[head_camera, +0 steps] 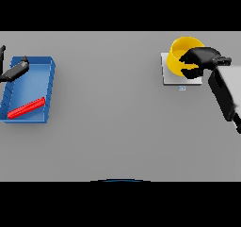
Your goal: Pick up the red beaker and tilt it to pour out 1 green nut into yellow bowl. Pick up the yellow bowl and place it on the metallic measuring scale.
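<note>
Spanning plain grey table, blue tray left, scale right

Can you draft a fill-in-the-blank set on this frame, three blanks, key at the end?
1. The yellow bowl sits on the metallic ____.
2. The right hand has its fingers curled over the bowl's ____.
3. The red beaker lies on its side in the ____ tray, with the left hand over that tray's far left corner.

Missing words: scale; rim; blue.
</note>
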Controlling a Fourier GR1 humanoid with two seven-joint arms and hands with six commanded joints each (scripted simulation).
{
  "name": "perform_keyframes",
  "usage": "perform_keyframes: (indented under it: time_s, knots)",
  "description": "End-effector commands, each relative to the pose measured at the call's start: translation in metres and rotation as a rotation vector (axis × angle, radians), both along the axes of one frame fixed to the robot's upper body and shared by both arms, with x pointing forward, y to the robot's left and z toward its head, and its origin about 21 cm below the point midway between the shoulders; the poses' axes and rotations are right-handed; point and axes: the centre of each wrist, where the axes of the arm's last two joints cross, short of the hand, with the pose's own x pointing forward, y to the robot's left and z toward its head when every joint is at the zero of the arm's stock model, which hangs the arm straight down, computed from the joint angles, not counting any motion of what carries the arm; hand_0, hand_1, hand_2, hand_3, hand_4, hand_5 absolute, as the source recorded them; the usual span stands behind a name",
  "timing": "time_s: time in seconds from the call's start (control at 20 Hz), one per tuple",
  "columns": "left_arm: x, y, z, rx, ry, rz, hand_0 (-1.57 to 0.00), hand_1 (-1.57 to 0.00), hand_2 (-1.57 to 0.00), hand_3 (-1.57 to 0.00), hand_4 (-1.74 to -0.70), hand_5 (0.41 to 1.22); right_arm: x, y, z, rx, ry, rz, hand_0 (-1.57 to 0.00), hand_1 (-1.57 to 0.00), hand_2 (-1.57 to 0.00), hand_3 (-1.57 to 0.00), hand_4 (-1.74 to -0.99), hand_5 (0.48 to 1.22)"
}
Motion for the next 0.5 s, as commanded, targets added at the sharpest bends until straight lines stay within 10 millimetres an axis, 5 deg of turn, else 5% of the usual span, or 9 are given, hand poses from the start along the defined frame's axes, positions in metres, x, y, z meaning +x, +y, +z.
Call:
perform_keyframes:
  time_s: [0.0, 0.2, 0.45]
  knots:
    - [0.0019, -0.0007, 0.0002, 0.003, 0.002, -0.002, 0.0, 0.0, 0.0, 0.0, -0.81, 0.742, 0.0004, 0.001, -0.0004, -0.002, 0.006, -0.001, -0.62, -0.55, -0.69, -0.67, -1.444, 0.887]
    - [0.0048, -0.0023, -0.0004, 0.008, 0.002, -0.006, 0.0, 0.0, 0.0, 0.0, -0.81, 0.739, 0.0019, -0.0017, -0.0003, -0.001, 0.024, 0.018, -0.25, -0.23, -0.39, -0.54, -1.385, 0.78]
    - [0.0046, -0.001, 0.0023, -0.003, -0.009, 0.006, 0.0, 0.0, 0.0, 0.0, -0.82, 0.733, 0.0058, 0.0016, -0.0027, -0.031, 0.041, 0.03, -0.08, -0.07, -0.17, -0.39, -1.325, 0.737]
